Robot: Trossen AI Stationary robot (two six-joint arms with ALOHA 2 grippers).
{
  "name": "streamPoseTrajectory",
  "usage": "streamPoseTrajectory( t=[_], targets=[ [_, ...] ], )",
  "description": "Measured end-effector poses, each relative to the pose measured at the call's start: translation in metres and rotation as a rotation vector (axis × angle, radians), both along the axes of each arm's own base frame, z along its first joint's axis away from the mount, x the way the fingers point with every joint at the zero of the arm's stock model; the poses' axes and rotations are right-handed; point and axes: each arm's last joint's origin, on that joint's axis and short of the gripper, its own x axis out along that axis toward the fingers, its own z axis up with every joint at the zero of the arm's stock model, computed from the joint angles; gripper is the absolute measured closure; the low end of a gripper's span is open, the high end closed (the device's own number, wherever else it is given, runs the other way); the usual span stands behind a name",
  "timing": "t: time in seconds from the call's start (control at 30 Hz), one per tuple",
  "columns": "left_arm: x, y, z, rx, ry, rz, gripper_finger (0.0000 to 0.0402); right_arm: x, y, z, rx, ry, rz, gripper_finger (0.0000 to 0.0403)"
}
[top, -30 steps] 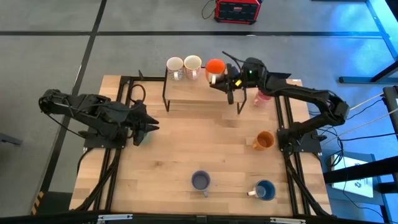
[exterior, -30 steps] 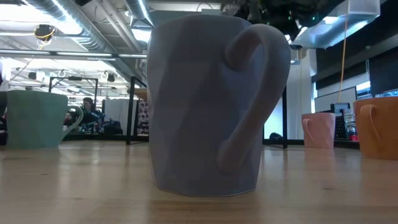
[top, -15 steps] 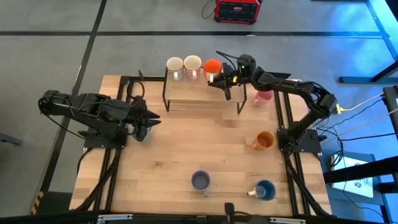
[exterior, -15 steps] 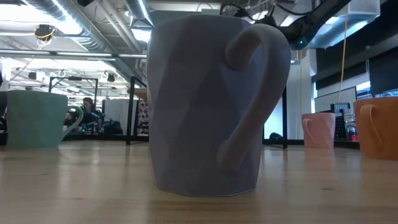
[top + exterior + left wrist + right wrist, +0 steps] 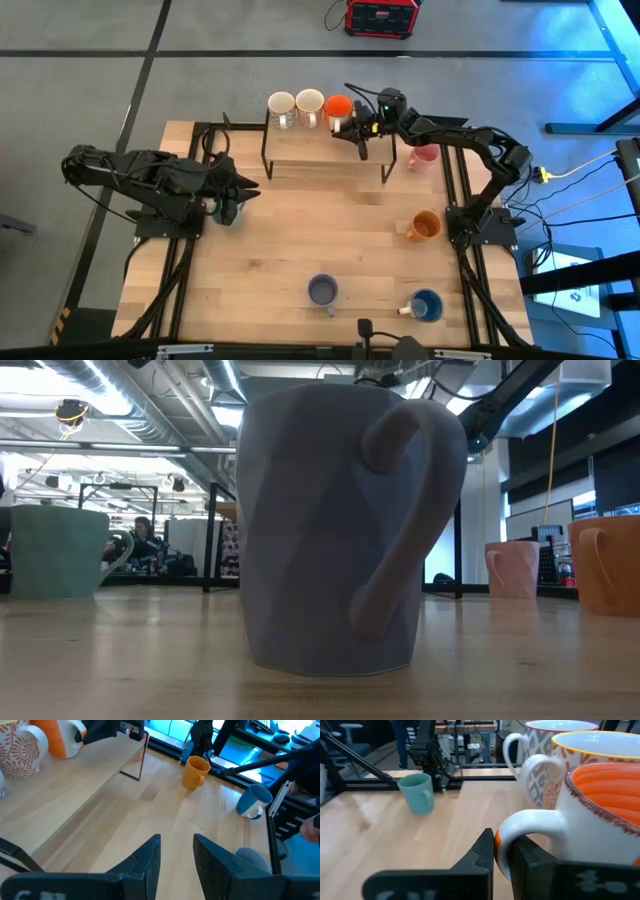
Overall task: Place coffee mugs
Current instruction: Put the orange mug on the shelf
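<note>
A bright orange mug [image 5: 340, 106] stands at the top of a black rack [image 5: 300, 145], beside two patterned white mugs [image 5: 295, 103]. My right gripper [image 5: 358, 128] is shut on its handle; its base is hidden. My left gripper [image 5: 177, 851] is open above bare wood near the table's left side, just past the pale green mug [image 5: 228, 211]. On the table stand the pink mug [image 5: 424, 156], amber mug [image 5: 424, 226], lavender-grey mug [image 5: 322, 291] and blue mug [image 5: 427, 305]. My right gripper pinches the orange mug's white handle [image 5: 506, 840] between its two fingers [image 5: 484, 851]. The fingers come in about level from the table's right side. The mug is upright, close to the nearer white mug [image 5: 555, 755]; whether its base rests on the rack, I cannot tell.
The rack stands at the table's far edge, its legs on the wood. The lavender-grey mug [image 5: 330, 530] fills the low view, with the green mug [image 5: 55, 550], pink mug [image 5: 512, 568] and amber mug [image 5: 608, 565] behind. Bare wood lies in the table's middle [image 5: 320, 220].
My right gripper has lowered the orange mug toward the rack top and a little toward the table's left, closing it up against the white mugs. The right arm has stretched out further. The gripper stays shut on the handle.
</note>
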Motion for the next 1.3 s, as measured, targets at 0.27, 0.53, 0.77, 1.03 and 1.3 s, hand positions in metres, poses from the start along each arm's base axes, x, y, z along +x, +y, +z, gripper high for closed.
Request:
streamPoseTrajectory(
  t=[0.27, 0.53, 0.77, 1.03, 1.3],
  targets=[
    [0.000, 0.000, 0.000, 0.002, -0.001, 0.004, 0.0292, -0.001, -0.006, -0.002, -0.005, -0.017, -0.012, 0.0390],
    [0.000, 0.000, 0.000, 0.003, -0.001, 0.006, 0.0292, 0.004, -0.009, -0.008, 0.000, -0.038, -0.009, 0.0385],
    [0.000, 0.000, 0.000, 0.002, -0.001, 0.007, 0.0292, 0.004, -0.009, -0.009, 0.004, -0.036, -0.012, 0.0383],
    [0.000, 0.000, 0.000, 0.003, 0.000, 0.006, 0.0292, 0.004, -0.009, -0.010, 0.045, -0.024, -0.026, 0.0340],
    [0.000, 0.000, 0.000, 0.003, 0.000, 0.006, 0.0292, 0.004, -0.009, -0.010, 0.041, -0.021, -0.044, 0.0296]
  ],
)
